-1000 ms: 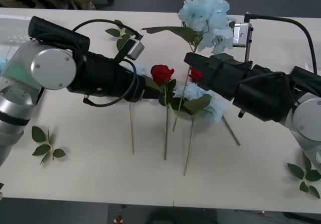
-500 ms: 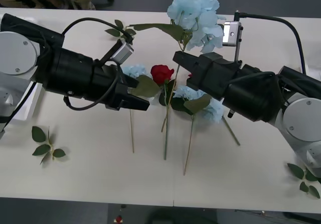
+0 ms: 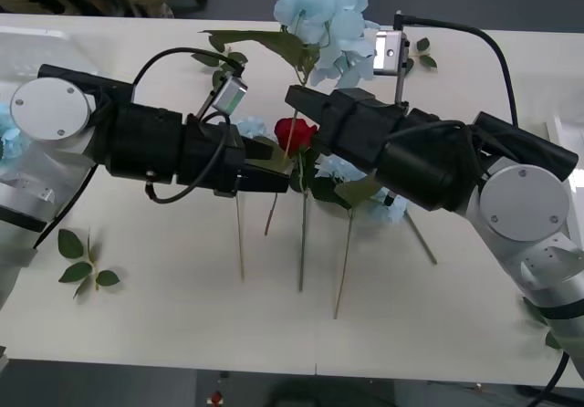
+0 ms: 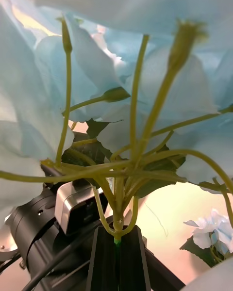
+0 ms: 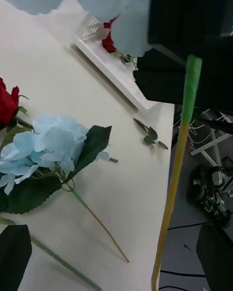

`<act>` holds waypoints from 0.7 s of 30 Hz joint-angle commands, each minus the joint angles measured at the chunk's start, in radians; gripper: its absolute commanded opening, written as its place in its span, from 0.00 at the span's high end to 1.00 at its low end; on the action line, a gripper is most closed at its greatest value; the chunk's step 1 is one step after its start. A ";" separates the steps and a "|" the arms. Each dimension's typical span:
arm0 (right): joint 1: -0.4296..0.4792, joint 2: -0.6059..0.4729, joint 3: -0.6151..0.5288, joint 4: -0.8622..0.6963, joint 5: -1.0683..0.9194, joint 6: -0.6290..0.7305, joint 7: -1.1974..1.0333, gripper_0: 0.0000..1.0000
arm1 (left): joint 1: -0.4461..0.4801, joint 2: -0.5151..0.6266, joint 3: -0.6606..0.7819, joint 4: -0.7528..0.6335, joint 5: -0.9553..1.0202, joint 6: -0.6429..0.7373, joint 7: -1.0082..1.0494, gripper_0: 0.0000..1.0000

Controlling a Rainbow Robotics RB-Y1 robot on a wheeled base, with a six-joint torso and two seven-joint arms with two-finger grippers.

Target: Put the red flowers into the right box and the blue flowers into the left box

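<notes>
White table (image 3: pixel 164 316); right claw (image 3: pixel 294 99) grips blue flowers (image 3: pixel 321 10).

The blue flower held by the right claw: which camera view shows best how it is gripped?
The right wrist view: the right claw is shut on the blue flower stem. The front view shows its head raised; the left wrist view shows its hanging stem.
</notes>
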 commanded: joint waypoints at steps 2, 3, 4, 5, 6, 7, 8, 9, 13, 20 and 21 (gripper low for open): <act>-0.046 0.007 -0.004 0.009 -0.014 -0.005 0.060 1.00 | -0.005 -0.001 -0.040 -0.018 0.016 -0.025 -0.074 0.26; -0.051 0.007 -0.004 0.016 -0.014 -0.005 0.060 1.00 | -0.007 -0.004 -0.041 -0.019 0.016 -0.026 -0.074 0.46; -0.054 0.007 -0.002 0.017 -0.018 -0.004 0.060 1.00 | -0.007 -0.004 -0.043 -0.019 0.016 -0.026 -0.074 0.88; -0.055 0.007 -0.004 0.020 -0.021 -0.004 0.060 1.00 | -0.005 -0.006 -0.044 -0.018 0.016 -0.026 -0.074 1.00; -0.058 0.007 -0.002 0.022 -0.021 -0.004 0.060 1.00 | -0.007 -0.006 -0.050 -0.018 0.016 -0.034 -0.076 1.00; -0.058 0.005 -0.002 0.022 -0.021 -0.005 0.060 1.00 | -0.005 -0.006 -0.053 -0.018 0.016 -0.041 -0.074 1.00; -0.058 0.005 -0.002 0.022 -0.021 -0.005 0.060 1.00 | -0.005 -0.006 -0.055 -0.018 0.018 -0.046 -0.074 1.00; -0.058 0.004 -0.002 0.022 -0.021 -0.004 0.060 1.00 | -0.005 -0.006 -0.058 -0.018 0.016 -0.051 -0.074 1.00; -0.058 0.002 -0.002 0.022 -0.024 -0.005 0.060 1.00 | -0.005 -0.007 -0.063 -0.018 0.016 -0.063 -0.074 1.00; -0.058 0.000 0.000 0.022 -0.026 -0.004 0.062 1.00 | -0.005 -0.007 -0.061 -0.018 0.018 -0.072 -0.074 1.00; -0.058 0.000 0.000 0.022 -0.027 -0.004 0.062 1.00 | -0.005 -0.007 -0.061 -0.018 0.018 -0.074 -0.074 1.00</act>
